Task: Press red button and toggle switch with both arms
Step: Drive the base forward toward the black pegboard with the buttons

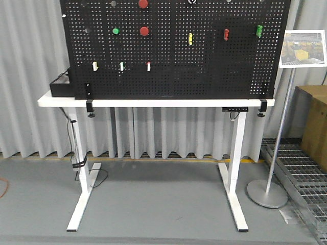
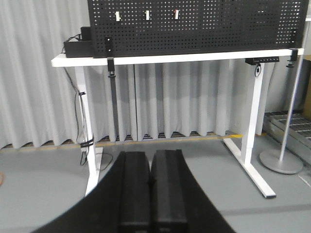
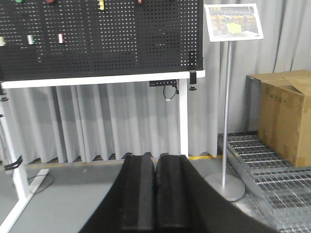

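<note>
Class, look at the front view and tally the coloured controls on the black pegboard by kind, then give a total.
Red round buttons: 2
Green round button: 1
Upright handles, yellow, red, green: 3
Small toggle switches in the lower row: 3
Total: 9

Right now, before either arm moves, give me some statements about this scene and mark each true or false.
1. The left gripper and right gripper are both shut and empty. True.
2. The green button is right of the lower red one. False: the green button is left of that red button.
3. The pegboard stands on the white table. True.
4. The box rests on the table. False: the cardboard box stands off it, right of the sign stand.
</note>
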You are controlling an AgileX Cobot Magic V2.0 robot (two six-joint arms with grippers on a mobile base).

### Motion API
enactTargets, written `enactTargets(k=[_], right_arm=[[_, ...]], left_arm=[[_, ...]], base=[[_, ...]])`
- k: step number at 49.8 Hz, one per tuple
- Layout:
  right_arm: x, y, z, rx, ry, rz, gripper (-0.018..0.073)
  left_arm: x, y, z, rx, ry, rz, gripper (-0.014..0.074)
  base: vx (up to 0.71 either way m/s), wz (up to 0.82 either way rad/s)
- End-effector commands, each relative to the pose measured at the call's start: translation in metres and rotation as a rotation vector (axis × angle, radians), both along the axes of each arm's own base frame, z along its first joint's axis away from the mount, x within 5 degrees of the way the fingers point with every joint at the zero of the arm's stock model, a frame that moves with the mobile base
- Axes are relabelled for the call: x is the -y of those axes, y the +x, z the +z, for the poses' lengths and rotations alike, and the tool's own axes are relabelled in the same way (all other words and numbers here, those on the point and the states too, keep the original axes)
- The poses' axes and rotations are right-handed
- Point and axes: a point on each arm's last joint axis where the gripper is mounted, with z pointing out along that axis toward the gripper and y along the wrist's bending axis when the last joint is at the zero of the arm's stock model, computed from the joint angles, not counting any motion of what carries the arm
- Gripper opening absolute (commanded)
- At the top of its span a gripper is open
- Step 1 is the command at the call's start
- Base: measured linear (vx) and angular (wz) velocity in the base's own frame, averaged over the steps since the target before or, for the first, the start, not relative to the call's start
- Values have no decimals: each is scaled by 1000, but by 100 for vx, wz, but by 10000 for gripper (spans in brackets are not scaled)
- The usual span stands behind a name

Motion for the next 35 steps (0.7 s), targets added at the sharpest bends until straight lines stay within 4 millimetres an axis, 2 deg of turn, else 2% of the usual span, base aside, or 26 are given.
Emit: enactTargets(k=[1,35], right_arm=[[0,-1,4,82,-23,-9,-3],[0,-1,4,82,-23,-9,-3]], left_arm=[[0,0,-3,63,-19,0,1],[0,0,-3,63,-19,0,1]], base=[[47,-9],[52,3]])
